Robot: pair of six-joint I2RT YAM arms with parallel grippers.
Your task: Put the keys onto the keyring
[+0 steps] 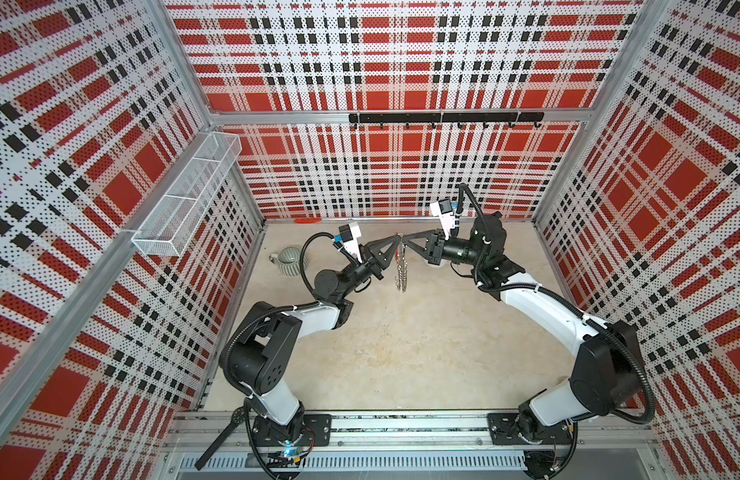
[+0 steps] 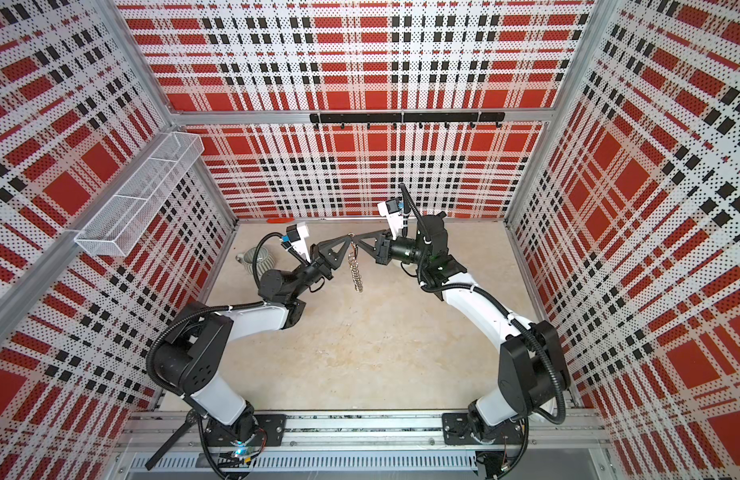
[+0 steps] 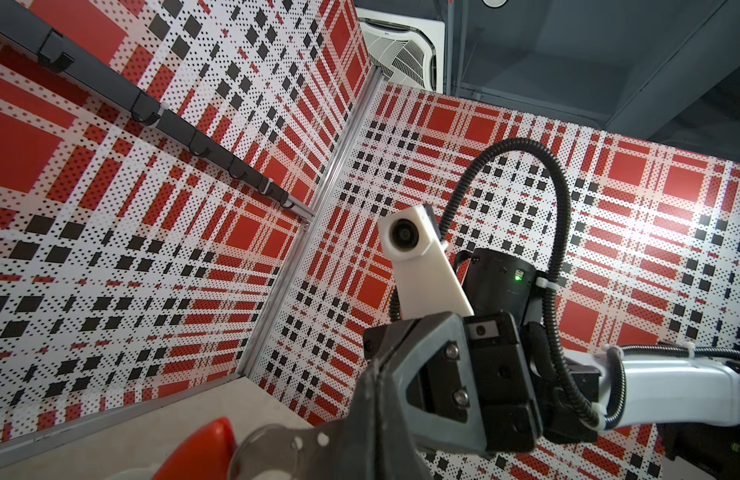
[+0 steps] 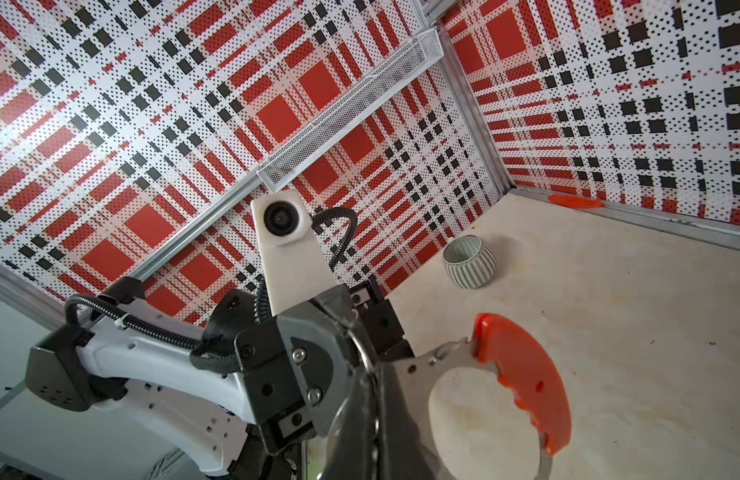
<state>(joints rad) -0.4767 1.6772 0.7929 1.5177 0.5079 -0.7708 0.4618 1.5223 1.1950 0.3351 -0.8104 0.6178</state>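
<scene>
Right wrist view: the keyring (image 4: 524, 374) is seen close up, its red-orange section curving away from a flat grey band (image 4: 441, 355) that runs in between the jaws. In both top views the hoop is held edge-on in the air between the two arms, clear of the tabletop (image 1: 401, 365). It is pinched at its upper edge by the left gripper (image 1: 396, 237), whose jaws are closed on it. The jaws of the right gripper (image 1: 405, 238) are closed too, apparently on the same edge from the opposite side, tip to tip. The keys cannot be made out in any view.

The hoop is judged to be thin, stiff metal, light, and smooth enough to pivot in a pinch. Its small wire rings (image 1: 401, 280) hang loose below and are likely to swing and tangle. The grey band beside the red-orange section is judged the best place for a hold, well away from the dangling rings.
</scene>
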